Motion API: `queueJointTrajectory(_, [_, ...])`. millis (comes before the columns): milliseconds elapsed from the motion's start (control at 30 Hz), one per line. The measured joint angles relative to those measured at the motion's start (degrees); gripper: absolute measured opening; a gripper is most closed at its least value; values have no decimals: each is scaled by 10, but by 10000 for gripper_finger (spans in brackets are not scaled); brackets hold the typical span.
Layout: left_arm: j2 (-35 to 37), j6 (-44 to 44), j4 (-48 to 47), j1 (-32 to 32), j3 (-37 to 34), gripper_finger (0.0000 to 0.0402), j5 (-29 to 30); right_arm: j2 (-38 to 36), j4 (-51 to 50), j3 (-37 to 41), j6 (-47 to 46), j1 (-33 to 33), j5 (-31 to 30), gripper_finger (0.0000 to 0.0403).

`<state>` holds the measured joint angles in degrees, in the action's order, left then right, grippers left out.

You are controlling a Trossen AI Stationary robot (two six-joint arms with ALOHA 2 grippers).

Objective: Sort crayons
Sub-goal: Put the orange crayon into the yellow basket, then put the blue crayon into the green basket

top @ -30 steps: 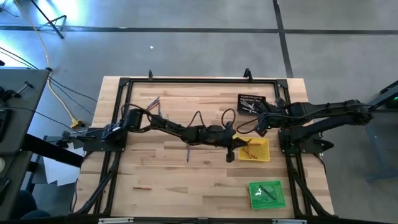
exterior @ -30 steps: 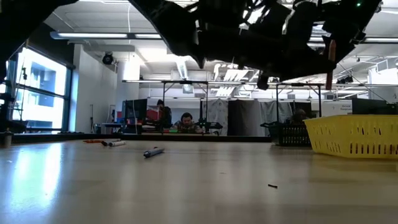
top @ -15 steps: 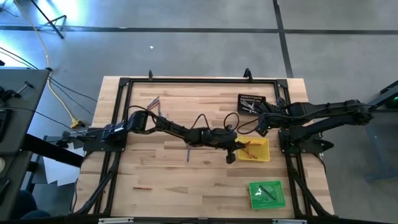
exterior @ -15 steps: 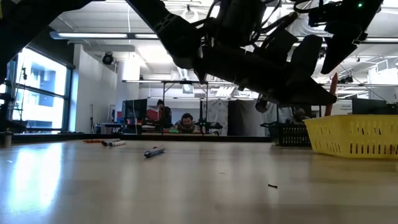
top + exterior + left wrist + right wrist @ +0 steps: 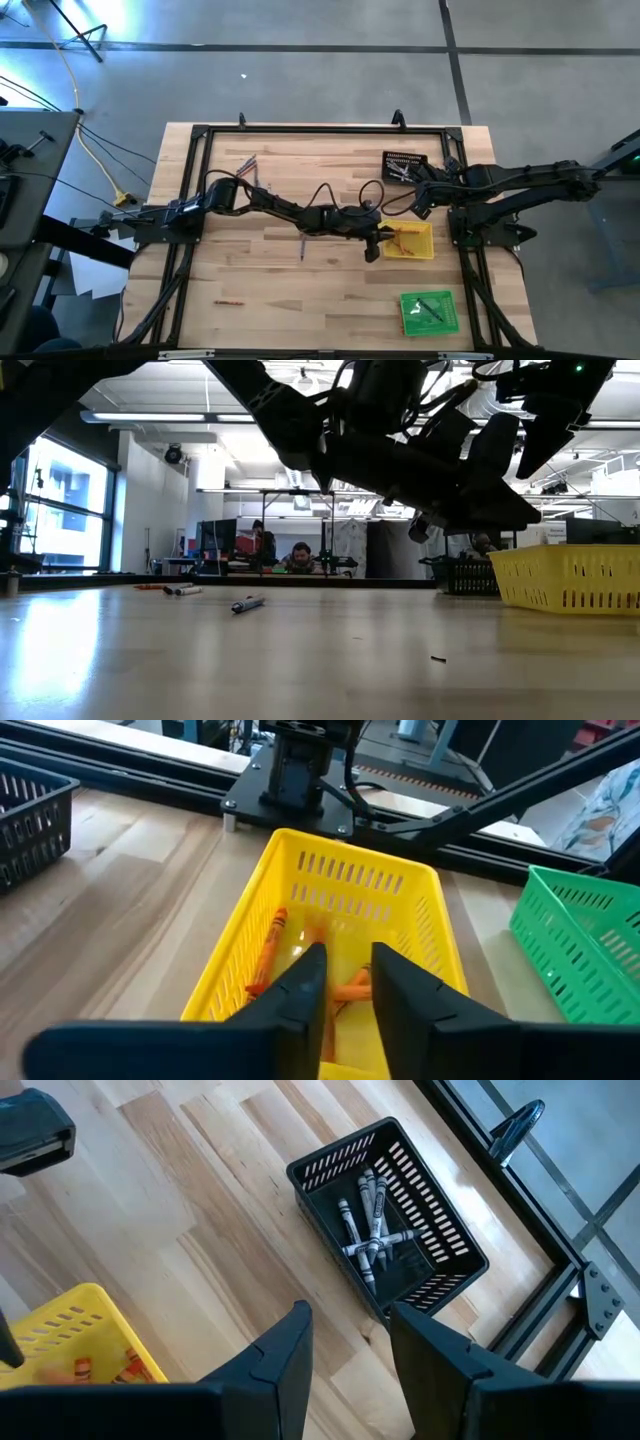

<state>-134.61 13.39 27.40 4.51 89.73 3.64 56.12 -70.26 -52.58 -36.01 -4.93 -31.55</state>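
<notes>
Hovering over the yellow tray [image 5: 340,895], the left gripper [image 5: 345,982] stands slightly parted and empty; orange crayons [image 5: 268,952] lie inside, grey crayons [image 5: 368,1225] fill the black tray [image 5: 455,1240], several loose crayons [image 5: 247,163] remain.

Left claw [image 5: 347,982] over yellow tray [image 5: 425,249], black tray [image 5: 404,161] and green tray [image 5: 430,312] flanking, bare tabletop [image 5: 260,270] alongside.

Slotted plastic trays [image 5: 300,870], wood-plank table [image 5: 260,290]
</notes>
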Motion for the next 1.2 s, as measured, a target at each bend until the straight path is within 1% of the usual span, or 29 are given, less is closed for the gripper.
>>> queueJointTrajectory(133, [1,0,-1,0,0,103,0,0,0,0,0,0,0,129])
queueJointTrajectory(200, [4,-1,-1,0,0,109,-14,0,0,0,0,0,0,129])
queueJointTrajectory(233, [6,-6,-2,0,0,111,-37,0,0,0,0,0,0,129])
queueJointTrajectory(333, [27,-36,-26,-2,-1,110,-134,0,0,0,0,0,0,129])
queueJointTrajectory(400, [54,-52,-70,-1,0,105,-167,0,0,0,0,0,0,129])
queueJointTrajectory(500, [100,-70,-194,4,0,97,-167,0,0,0,0,0,0,129])
queueJointTrajectory(633, [163,-63,-394,11,0,88,-137,0,1,0,0,0,0,129])
queueJointTrajectory(800, [223,6,-618,36,0,80,-41,0,5,0,0,0,0,129])
queueJointTrajectory(900, [234,62,-702,56,0,78,15,0,13,0,0,0,-3,129])
queueJointTrajectory(1000, [233,120,-746,74,-3,78,59,1,20,0,0,0,-5,129])
queueJointTrajectory(1200, [232,257,-729,93,-54,78,139,2,27,0,0,0,-8,129])
